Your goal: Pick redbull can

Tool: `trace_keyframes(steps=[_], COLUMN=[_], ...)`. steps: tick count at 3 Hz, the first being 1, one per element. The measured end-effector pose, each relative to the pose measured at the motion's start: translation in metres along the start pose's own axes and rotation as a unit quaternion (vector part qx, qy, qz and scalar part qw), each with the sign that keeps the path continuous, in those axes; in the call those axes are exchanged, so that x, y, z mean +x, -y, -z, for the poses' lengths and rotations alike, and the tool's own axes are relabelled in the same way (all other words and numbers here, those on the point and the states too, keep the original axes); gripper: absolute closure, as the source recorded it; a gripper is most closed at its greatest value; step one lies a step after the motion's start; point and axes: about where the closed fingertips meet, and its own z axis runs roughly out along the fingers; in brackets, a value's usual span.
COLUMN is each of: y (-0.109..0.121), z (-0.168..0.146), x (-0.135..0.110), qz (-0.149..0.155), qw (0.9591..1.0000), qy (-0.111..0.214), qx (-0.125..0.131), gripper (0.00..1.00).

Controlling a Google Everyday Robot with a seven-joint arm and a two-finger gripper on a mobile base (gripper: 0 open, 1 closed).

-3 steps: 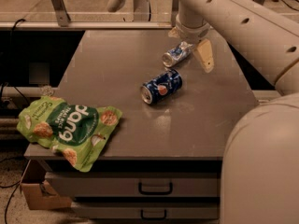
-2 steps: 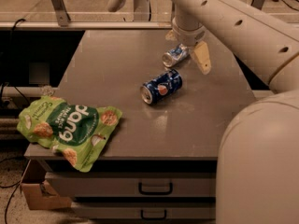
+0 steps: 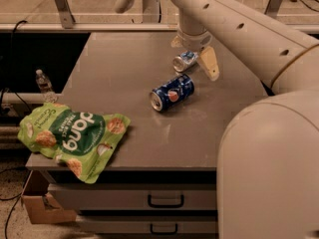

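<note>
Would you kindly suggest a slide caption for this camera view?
Open pincer poised at the toppled redbull can; Pepsi can and green snack bag lie nearer on the table.

Cream-white tubular arm [image 3: 239, 24], smooth and matte, its upper face marked by a row of small round dark holes [image 3: 247, 33]. A thin tan band [image 3: 295, 63] rings the tube where it meets the large rounded cream-white housing [image 3: 269, 168] in the foreground. A short cylindrical collar [image 3: 192, 34] of the same colour ends the arm and carries the claw [image 3: 195, 60], located over the far right of the grey flat surface [image 3: 124, 73]. Its flat, tan, wedge-shaped fingers [image 3: 209, 63] stand apart.
</note>
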Motion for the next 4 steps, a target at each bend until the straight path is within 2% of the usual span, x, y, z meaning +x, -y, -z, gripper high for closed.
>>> trace_keyframes(steps=[1,3,4], y=[0.0023,0.0016,0.0009], z=[-0.0043,-0.0065,0.0027], x=[-0.0028,-0.0015,0.0005], qz=[0.004,0.0,-0.006], qw=[1.0,0.9998,0.9999], qy=[0.002,-0.001,0.0], qx=[-0.007,-0.019,-0.016], gripper=[0.17,0.64,0.87])
